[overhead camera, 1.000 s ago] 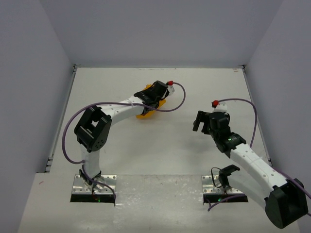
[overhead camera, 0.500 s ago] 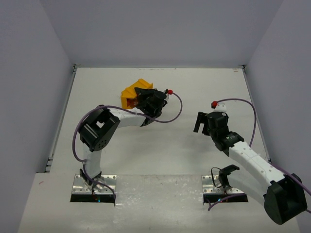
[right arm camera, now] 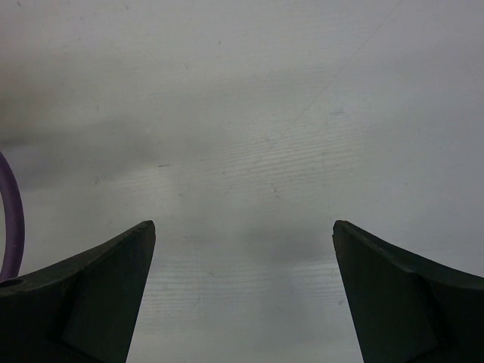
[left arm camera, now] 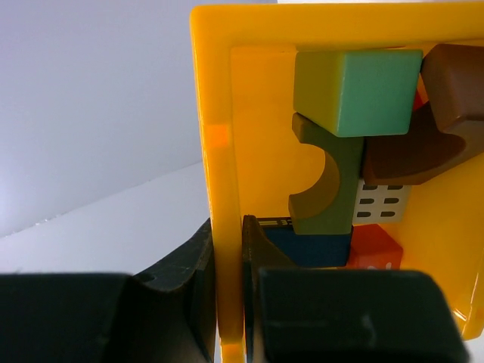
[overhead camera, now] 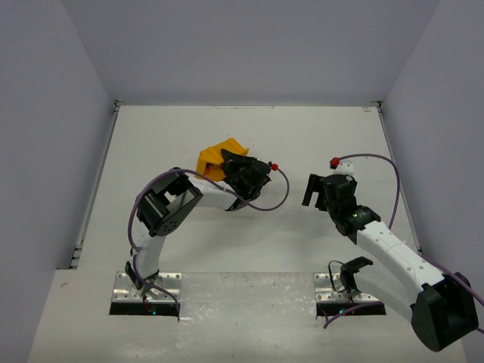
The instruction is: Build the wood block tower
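The left hand (left arm camera: 227,253) clamps the wall of the tilted yellow-orange bin (left arm camera: 215,113) at 11 o'clock on the desk (overhead camera: 318,136), which holds the jumbled wood blocks (left arm camera: 355,91) (light, rigid, probably slick; best pinched across flat opposite faces), while the right hand (right arm camera: 242,295) at 3 o'clock hangs spread.

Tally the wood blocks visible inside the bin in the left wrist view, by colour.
green block: 1
olive block: 1
brown block: 1
cream block: 1
blue block: 1
red blocks: 2
Total: 7 in view; the bin may hide more.
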